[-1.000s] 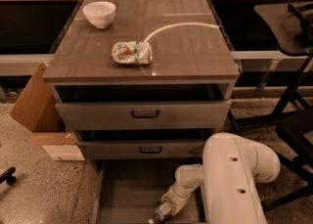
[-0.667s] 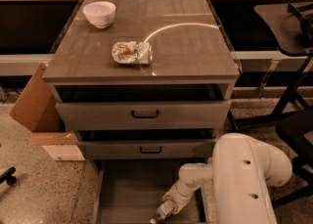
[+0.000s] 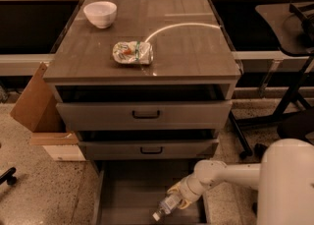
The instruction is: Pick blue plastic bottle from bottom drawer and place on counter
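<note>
One end effector is lifting up out of the bottom drawer, fingers pinching the blue plastic bottle, whose white cap points toward that drawer's front. Directly above the bottom drawer are the middle drawer and upper drawer. Higher still, the counter carries a wrinkled snack packet and a white bowl.

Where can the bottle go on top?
The counter is bare right of the snack packet and at the front-left corner. The bowl crowds the back-left. The gripper is lifting the blue plastic bottle out of the bottom drawer.
</note>
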Action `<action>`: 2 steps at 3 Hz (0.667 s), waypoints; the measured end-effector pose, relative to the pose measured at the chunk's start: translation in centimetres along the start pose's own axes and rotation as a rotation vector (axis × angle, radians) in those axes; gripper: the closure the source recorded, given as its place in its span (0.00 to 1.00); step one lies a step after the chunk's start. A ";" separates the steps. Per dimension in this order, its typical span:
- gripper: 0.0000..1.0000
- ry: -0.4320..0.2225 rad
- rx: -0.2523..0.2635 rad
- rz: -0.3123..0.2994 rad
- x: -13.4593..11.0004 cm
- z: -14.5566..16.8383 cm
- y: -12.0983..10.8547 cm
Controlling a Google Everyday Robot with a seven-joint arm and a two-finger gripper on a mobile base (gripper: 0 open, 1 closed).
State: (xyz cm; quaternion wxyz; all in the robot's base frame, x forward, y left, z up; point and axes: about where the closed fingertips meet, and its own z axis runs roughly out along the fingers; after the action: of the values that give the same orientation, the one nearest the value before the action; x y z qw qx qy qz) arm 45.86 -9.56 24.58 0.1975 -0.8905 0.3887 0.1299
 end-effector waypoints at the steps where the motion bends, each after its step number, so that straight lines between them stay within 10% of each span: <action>1: 1.00 -0.007 0.062 -0.022 -1.2 -3.9 -0.2; 2: 1.00 -0.007 0.062 -0.022 -1.2 -3.9 -0.2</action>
State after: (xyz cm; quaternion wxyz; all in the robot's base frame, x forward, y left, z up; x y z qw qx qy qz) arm 45.50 -10.46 28.56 0.2277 -0.8878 0.3819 0.1185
